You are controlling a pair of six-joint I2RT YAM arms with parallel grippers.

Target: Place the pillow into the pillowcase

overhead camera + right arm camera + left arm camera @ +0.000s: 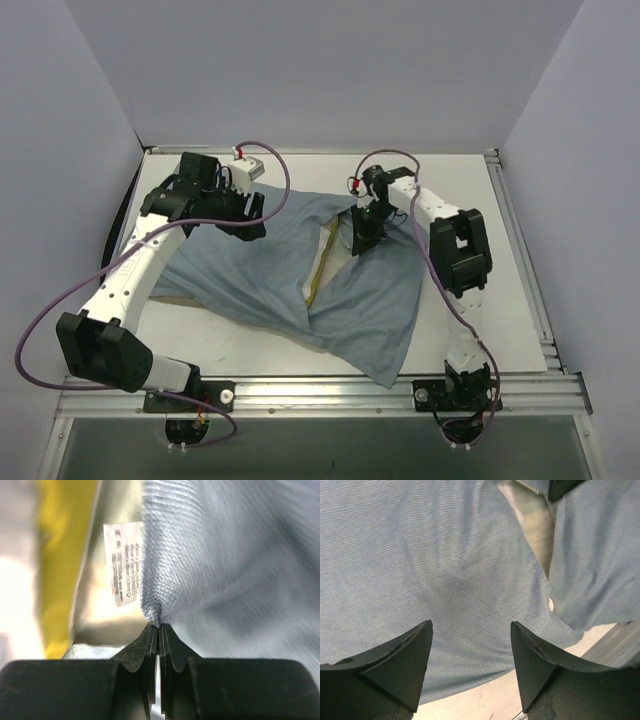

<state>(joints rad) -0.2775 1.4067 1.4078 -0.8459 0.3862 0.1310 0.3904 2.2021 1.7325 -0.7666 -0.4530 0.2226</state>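
Note:
The grey-blue pillowcase (270,270) lies spread over the table's middle, covering most of the pillow. The pillow (322,262) shows only as a white strip with a yellow edge in the case's open slit; it also shows in the right wrist view (60,565). My right gripper (358,240) is shut on the pillowcase's edge (165,580) at the slit, pinching the cloth (158,625). My left gripper (252,222) is open and empty, hovering over the pillowcase's far left edge (445,580), with the cloth well below the fingers (415,660).
A white care label (122,562) hangs inside the case opening. The pale tabletop (470,190) shows around the cloth, with metal rails (520,250) at the right and front. Purple cables loop from both arms.

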